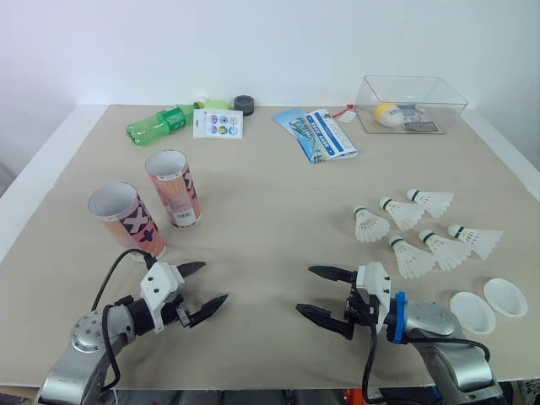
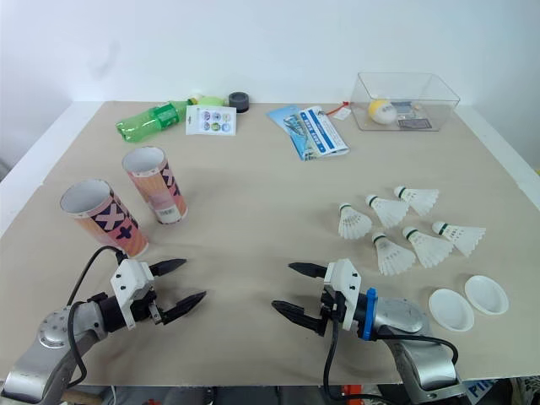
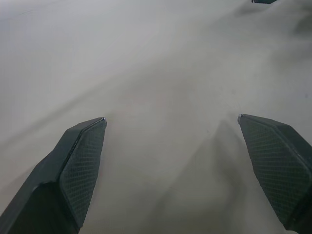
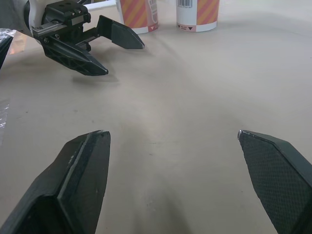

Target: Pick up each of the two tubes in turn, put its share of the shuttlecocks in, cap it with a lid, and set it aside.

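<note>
Two tubes [image 1: 173, 187] by left edge | left tool [image 1: 215, 281], right tool [image 1: 304, 289] spread | open table [image 1: 261, 245] between

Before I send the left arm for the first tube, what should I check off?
1. Left gripper open and empty: ok.
2. Right gripper open and empty: ok.
3. Nearer tube and farther tube upright, uncapped: ok.
4. Six shuttlecocks lying out on the table: ok.
5. Two lids lying free near the shuttlecocks: ok.
6. Both tubes empty to the bottom: cannot tell.
</note>
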Controlling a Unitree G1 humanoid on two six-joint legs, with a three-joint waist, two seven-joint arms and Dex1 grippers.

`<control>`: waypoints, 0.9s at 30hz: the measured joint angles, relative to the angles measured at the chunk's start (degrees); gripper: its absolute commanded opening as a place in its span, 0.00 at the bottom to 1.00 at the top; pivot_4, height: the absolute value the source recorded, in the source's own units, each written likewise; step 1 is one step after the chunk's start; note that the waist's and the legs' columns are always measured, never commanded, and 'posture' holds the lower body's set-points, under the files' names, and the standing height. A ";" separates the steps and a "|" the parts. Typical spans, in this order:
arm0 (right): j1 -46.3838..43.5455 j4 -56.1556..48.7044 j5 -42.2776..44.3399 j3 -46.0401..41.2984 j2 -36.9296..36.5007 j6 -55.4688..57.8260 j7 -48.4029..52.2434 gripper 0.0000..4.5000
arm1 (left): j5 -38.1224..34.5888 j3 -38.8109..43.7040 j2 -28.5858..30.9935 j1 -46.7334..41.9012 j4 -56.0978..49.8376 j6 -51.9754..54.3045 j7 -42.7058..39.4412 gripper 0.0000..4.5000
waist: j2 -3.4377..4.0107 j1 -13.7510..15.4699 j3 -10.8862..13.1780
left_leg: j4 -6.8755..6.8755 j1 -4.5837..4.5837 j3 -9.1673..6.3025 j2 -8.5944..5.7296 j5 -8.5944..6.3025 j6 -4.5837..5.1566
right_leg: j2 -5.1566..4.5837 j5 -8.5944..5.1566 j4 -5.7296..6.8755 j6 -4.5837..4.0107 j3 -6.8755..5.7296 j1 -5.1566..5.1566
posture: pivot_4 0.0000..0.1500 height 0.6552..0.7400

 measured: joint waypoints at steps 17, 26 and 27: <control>-0.88 0.71 -0.37 0.49 0.38 -0.05 0.10 1.00 | 0.04 -0.35 -0.74 -1.38 -1.97 -0.36 0.57 1.00 | 0.00 -0.01 0.00 | 0.00 0.00 0.00 0.00 0.00 0.00 | 0.01 0.00 0.00 0.00 0.00 0.01 | 1.00 1.00; -7.55 -0.28 0.83 1.03 0.87 4.38 0.00 1.00 | 0.99 2.31 -6.40 3.11 -5.14 -1.49 9.45 1.00 | -0.01 -0.12 0.01 | 0.00 0.00 0.00 0.02 0.00 0.00 | 0.02 0.01 0.00 0.01 0.01 0.02 | 1.00 1.00; -8.26 -0.27 0.79 1.22 1.15 4.44 0.01 1.00 | 1.39 3.18 -7.31 5.21 -6.16 -1.63 11.04 1.00 | -0.02 -0.12 0.01 | 0.00 -0.01 -0.04 0.03 0.00 0.00 | 0.05 0.00 0.00 0.01 0.00 0.02 | 1.00 1.00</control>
